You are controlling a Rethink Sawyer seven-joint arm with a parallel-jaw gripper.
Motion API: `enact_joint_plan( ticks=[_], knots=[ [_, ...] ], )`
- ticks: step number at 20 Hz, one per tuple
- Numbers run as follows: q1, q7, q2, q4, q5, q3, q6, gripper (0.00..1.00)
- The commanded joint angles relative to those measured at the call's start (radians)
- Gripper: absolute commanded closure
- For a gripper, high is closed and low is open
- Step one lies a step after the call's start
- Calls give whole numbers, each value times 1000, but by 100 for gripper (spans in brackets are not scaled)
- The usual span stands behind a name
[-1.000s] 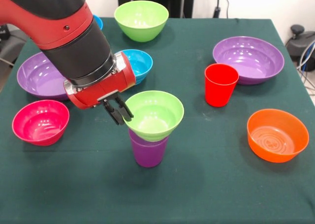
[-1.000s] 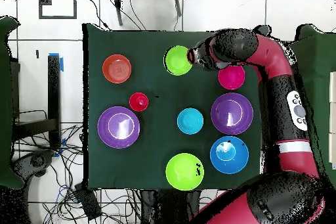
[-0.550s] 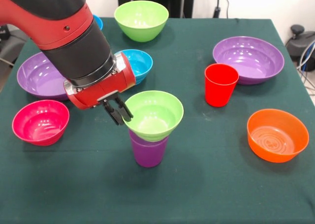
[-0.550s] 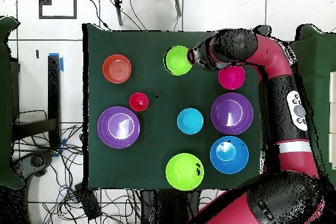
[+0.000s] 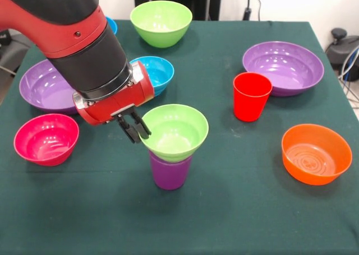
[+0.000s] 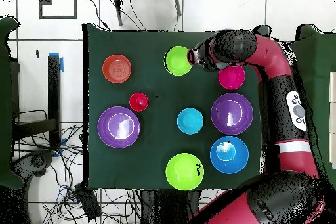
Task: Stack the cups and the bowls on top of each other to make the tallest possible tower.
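Presently the hand (image 5: 133, 128) pinches the rim of the small lime green bowl (image 5: 174, 131), which sits in the purple cup (image 5: 170, 171) on the bench (image 5: 235, 210).

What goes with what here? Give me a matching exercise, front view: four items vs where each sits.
Items:
1. small lime green bowl
2. red cup
3. pink bowl
4. orange bowl

Places:
A. alone on the cloth near the picture's right edge
B. on top of the purple cup
C. upright just in front of a wide purple bowl
D. near the picture's left edge, below the arm

Pairs: 1-B, 2-C, 3-D, 4-A
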Motion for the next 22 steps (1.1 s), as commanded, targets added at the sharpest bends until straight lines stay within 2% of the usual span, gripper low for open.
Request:
enact_joint_plan(
  ticks=[1, 16, 17, 22],
  knots=[
    [15, -300, 27, -23, -66, -38, -14, 100],
    [20, -309, 33, -50, -74, -38, 7, 100],
    [21, -310, 33, -51, -75, -38, 8, 0],
    [21, -307, 32, -51, -74, -39, 8, 0]
  ],
)
